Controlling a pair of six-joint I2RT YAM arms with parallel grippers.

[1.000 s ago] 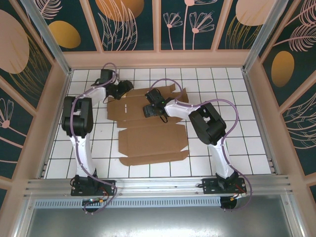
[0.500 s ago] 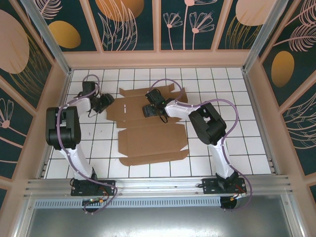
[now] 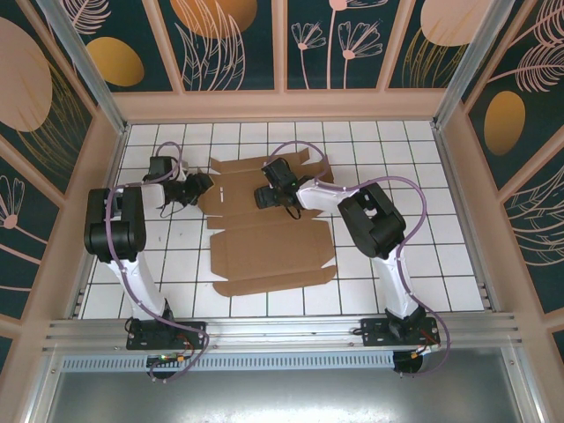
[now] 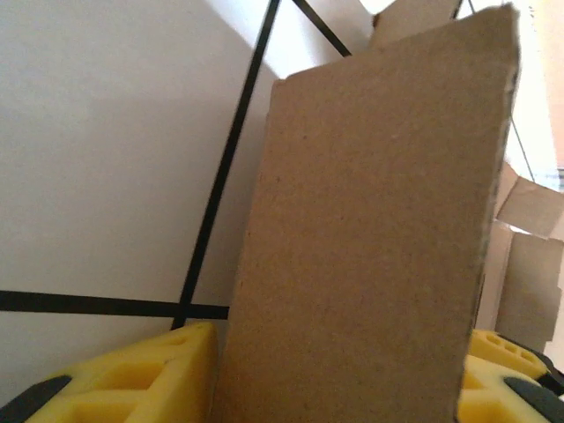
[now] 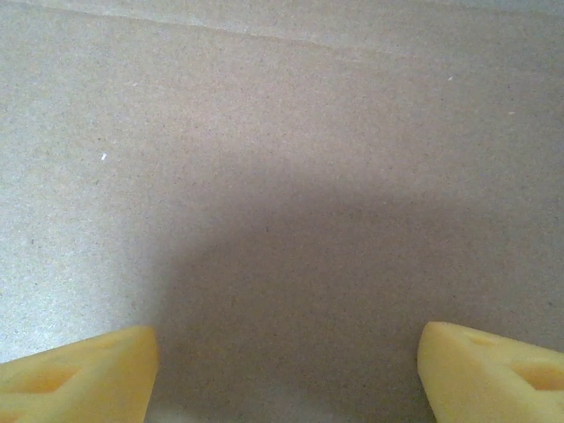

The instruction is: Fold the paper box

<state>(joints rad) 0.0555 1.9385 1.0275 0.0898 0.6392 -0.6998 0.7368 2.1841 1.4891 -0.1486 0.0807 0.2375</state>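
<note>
- Flat brown cardboard die-cut box (image 3: 269, 242) lies mid white-tiled worktop (image 3: 423, 220).
- Left end effector (image 3: 201, 183), at the box's 10 o'clock corner, straddles a raised flap (image 4: 370, 247); grip unclear.
- Right end effector (image 3: 264, 196) is spread wide over the 12 o'clock panel.

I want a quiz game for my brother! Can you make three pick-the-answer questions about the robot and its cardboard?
1. Where is the right gripper? A) over the paper box B) on bare tiles C) against the wall
2. What colour are its fingers? A) red B) yellow C) blue
3. How is the paper box? A) closed up B) crumpled C) mostly flat

Answers:
1 A, cardboard lies right under it.
2 B, the wrist view shows yellow.
3 C, its panels lie spread out.
</note>
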